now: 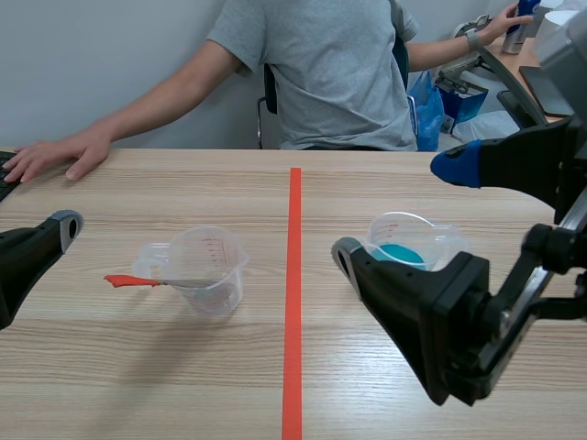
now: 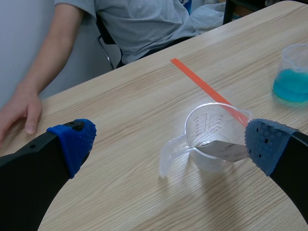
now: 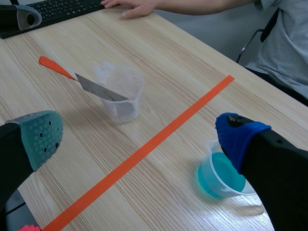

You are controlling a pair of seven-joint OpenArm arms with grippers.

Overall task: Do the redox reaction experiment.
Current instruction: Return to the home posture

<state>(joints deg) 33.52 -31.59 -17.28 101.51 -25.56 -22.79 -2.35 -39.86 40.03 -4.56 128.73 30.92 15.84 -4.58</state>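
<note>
A clear measuring cup (image 1: 209, 270) stands left of the orange tape line. A metal scraper with a red handle (image 1: 128, 280) leans in it, handle sticking out to the left. A second clear cup holding blue liquid (image 1: 408, 246) stands right of the tape. My left gripper (image 2: 168, 142) is open, hovering short of the empty cup (image 2: 211, 130) with nothing between its fingers. My right gripper (image 1: 401, 211) is open and raised above the blue cup (image 3: 219, 175), gripping nothing. In the right wrist view the scraper blade (image 3: 91, 85) rests on the cup's rim.
A person sits across the table, one hand (image 1: 55, 156) flat on the far left near a black keyboard (image 3: 57, 9). The orange tape line (image 1: 293, 302) runs down the table's middle. Bags and desk gear stand at the back right.
</note>
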